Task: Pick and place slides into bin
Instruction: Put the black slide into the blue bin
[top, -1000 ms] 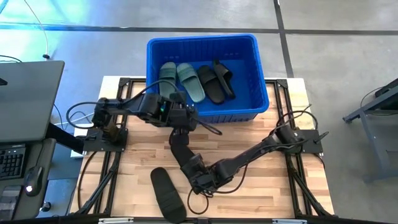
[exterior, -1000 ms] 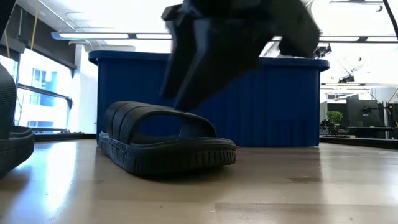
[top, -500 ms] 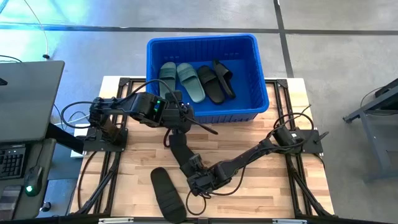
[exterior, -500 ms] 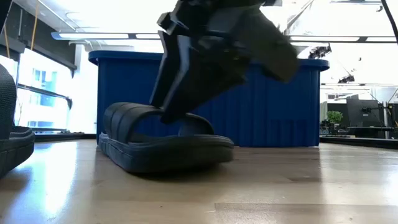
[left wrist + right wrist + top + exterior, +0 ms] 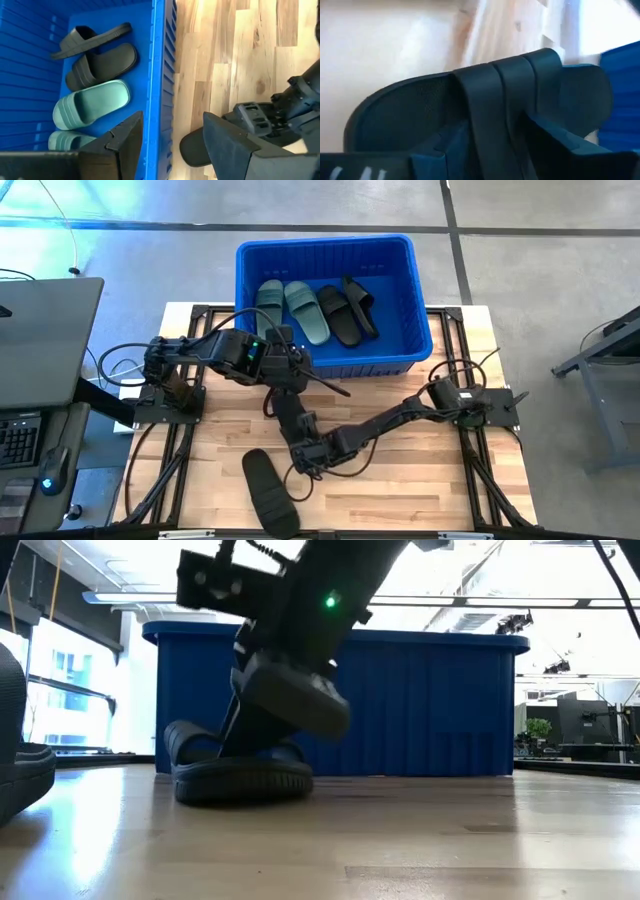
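Note:
The blue bin [image 5: 325, 242] stands at the table's far edge and holds two sage green slides [image 5: 288, 308] and two black slides [image 5: 350, 308]. A black slide [image 5: 285, 412] lies on the table in front of it, also in the low view [image 5: 240, 775]. My right gripper [image 5: 305, 452] is down on this slide, closing on its strap. Another black slide [image 5: 268, 492] lies near the table's near edge. My left gripper [image 5: 290, 370] hangs open and empty over the bin's near wall [image 5: 159, 75]. My right gripper has the black slide's ribbed strap [image 5: 485, 100] between its two fingers [image 5: 445, 150], one on the strap's heel side and one on its toe side. The fingers slant down from above. The slide's sole [image 5: 240, 785] rests on the table.
The second black slide shows at the left edge of the low view [image 5: 20, 770]. The bin's near wall [image 5: 430, 710] rises right behind the first slide. Bare wood lies on the table's right half [image 5: 420, 470]. A desk with a keyboard stands to the left [image 5: 30, 380].
My right gripper has gone toward the table's left edge and down onto the slide's strap. The slide has turned about on the table; the low view saw it from the side and now sees it nearly end-on. My left gripper has hardly moved.

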